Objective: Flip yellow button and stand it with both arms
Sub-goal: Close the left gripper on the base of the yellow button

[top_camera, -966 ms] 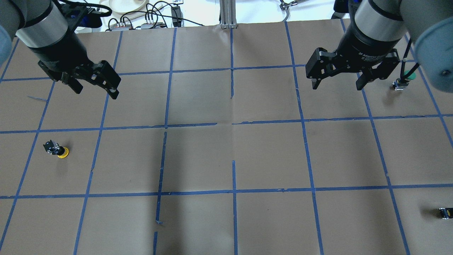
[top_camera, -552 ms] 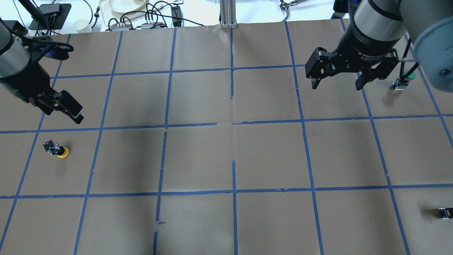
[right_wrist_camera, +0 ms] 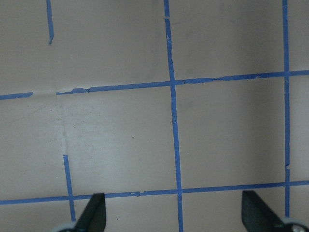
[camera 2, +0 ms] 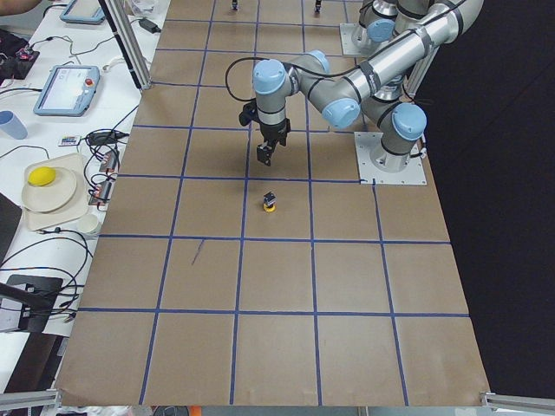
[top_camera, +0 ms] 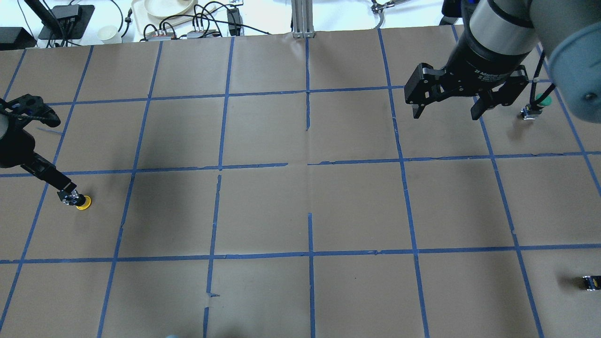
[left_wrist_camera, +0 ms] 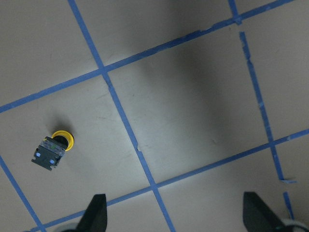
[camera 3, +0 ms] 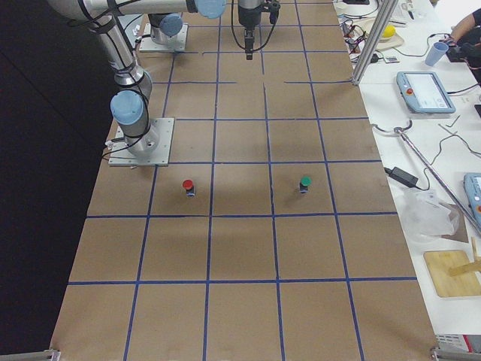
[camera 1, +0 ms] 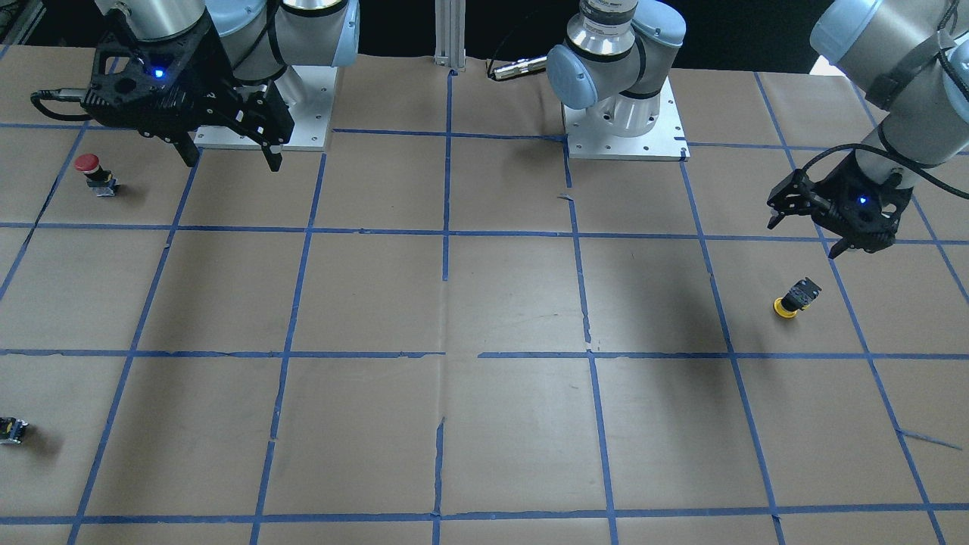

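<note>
Table (top_camera: 263,206): brown paper, blue tape grid.
My right gripper (top_camera: 446,114) hangs wide open and empty over the far right squares.
My left gripper (camera 1: 801,241) is also spread wide with nothing held. It hovers near the yellow button (camera 1: 795,297) but apart from it, on the robot's side.
The yellow button sits in a square at my far left, seemingly cap down with the black body up.

Risks, as I judge them:
- Hand-off. The two grippers are well apart. The flip needs both, and a part this small could drop or twist between grasps.
- Approach. In the left wrist view the yellow button lies off to one side, outside the gap between my fingers (left_wrist_camera: 96,215). Descending without recentring would put a finger on it and tip or skid it.
- Grip. The cap is round and the body short, so an off-centre squeeze may squirt it out.
- Wrong target. The red button (camera 1: 89,166) and green button (top_camera: 540,100) stand near the right gripper.

Hard to read:
- The overhead view crops my left arm at the edge. One finger shows, overlapping the yellow button, so height there is unclear.
- Whether the yellow button is cap down or on its side is not certain.
- The dark part (top_camera: 591,281) is partly hidden by my finger in the overhead view.
</note>
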Motion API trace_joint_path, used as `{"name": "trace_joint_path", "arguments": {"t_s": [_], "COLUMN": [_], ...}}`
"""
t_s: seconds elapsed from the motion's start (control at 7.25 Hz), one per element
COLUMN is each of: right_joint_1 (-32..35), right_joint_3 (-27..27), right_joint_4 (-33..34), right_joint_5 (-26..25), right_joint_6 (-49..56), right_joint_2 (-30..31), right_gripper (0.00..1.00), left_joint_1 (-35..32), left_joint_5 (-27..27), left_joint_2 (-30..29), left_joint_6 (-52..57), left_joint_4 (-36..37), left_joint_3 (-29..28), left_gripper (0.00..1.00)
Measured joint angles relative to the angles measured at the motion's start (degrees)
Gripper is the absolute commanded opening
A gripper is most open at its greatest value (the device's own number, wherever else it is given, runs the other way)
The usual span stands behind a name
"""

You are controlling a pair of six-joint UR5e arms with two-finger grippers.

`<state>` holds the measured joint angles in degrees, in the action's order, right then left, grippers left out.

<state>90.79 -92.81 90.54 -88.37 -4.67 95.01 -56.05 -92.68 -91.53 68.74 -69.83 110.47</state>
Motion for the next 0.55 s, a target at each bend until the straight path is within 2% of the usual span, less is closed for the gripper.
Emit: {"name": "trace_joint_path", "arguments": {"t_s": [0.28, 0.55], "right_joint_1": [0.0, 0.0], "right_joint_3": [0.0, 0.0], "right_joint_4": [0.05, 0.0], "right_joint_5": [0.09, -0.03], "right_joint_6": [0.01, 0.08], "right_joint_2": [-0.07, -0.07], "right_gripper": [1.0, 1.0], "left_joint_1": [4.31, 5.61], "left_joint_5": [0.42, 0.65], "left_joint_2": [-6.72, -10.19], "left_joint_6": [11.5, 16.39], "left_joint_4": [7.87, 11.7], "left_joint_3": [0.53, 1.8], "left_gripper": [0.99, 0.99]}}
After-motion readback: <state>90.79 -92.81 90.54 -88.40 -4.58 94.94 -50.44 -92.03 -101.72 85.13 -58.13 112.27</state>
